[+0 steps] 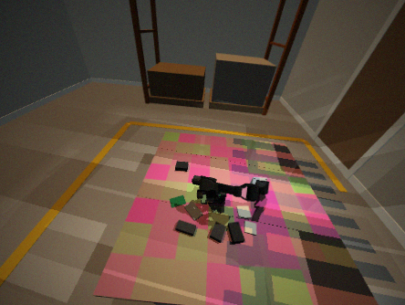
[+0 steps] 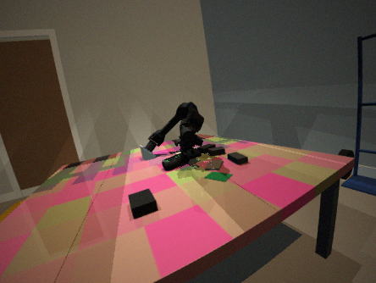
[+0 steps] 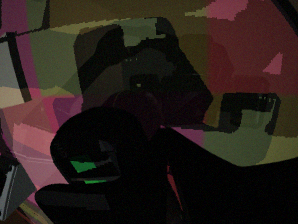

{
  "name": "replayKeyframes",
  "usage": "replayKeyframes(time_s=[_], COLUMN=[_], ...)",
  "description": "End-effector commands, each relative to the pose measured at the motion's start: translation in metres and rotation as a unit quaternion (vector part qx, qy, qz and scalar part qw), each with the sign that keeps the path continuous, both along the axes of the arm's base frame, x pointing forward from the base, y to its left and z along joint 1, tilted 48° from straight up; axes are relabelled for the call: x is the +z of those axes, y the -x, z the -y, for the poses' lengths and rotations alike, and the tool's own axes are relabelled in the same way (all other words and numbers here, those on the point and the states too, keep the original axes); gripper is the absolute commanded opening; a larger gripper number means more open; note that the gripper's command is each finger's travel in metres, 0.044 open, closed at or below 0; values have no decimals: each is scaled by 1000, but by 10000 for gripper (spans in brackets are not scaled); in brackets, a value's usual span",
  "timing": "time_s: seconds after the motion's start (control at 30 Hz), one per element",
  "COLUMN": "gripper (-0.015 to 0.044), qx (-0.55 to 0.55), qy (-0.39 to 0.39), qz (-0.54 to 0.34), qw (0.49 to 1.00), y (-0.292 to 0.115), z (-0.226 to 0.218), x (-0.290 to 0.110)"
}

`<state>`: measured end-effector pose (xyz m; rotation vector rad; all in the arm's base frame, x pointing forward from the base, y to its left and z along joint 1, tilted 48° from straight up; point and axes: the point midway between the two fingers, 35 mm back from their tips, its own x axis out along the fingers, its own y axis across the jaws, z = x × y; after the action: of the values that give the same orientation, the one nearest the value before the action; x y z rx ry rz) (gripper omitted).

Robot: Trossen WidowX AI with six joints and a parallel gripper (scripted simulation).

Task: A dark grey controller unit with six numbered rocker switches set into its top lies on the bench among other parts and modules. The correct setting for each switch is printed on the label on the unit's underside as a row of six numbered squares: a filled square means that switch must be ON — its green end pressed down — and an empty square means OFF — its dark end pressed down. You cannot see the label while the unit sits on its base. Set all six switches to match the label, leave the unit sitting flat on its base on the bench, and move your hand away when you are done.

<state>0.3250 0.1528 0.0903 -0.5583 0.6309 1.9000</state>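
The controller unit point(image 2: 173, 163) is a long dark block with small green marks, in the exterior view at the foot of the arm. Green patches on a dark surface point(image 3: 83, 166) show at the lower left of the wrist view. Switch positions and the label cannot be read. My gripper point(image 2: 189, 152) is shut and empty, pointing down close over or beside the unit; I cannot tell whether it touches. In the top view the arm hides most of the unit. Black finger shapes and shadow fill the lower wrist view.
A green plate point(image 1: 178, 201) point(image 2: 218, 176) and a brown-grey plate point(image 1: 193, 210) point(image 2: 214, 164) lie near the arm. Dark blocks point(image 1: 186, 227) point(image 1: 235, 233) point(image 2: 237, 158) and pale squares point(image 1: 244, 212) point(image 1: 250, 228) lie nearby. A separate black block point(image 1: 181, 166) point(image 2: 143, 203) stands apart on the patchwork-coloured bench.
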Motion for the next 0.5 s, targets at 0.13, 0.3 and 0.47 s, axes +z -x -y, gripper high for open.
replayKeyframes(time_s=[0.13,0.3,0.47], gripper=[0,0,0], qx=[14,15,15], qy=[10,12,12], qz=[-9,-9,-9], qw=[1000,1000,1000], y=[17,20,20], z=[0,0,0], x=[-6,-6,-6])
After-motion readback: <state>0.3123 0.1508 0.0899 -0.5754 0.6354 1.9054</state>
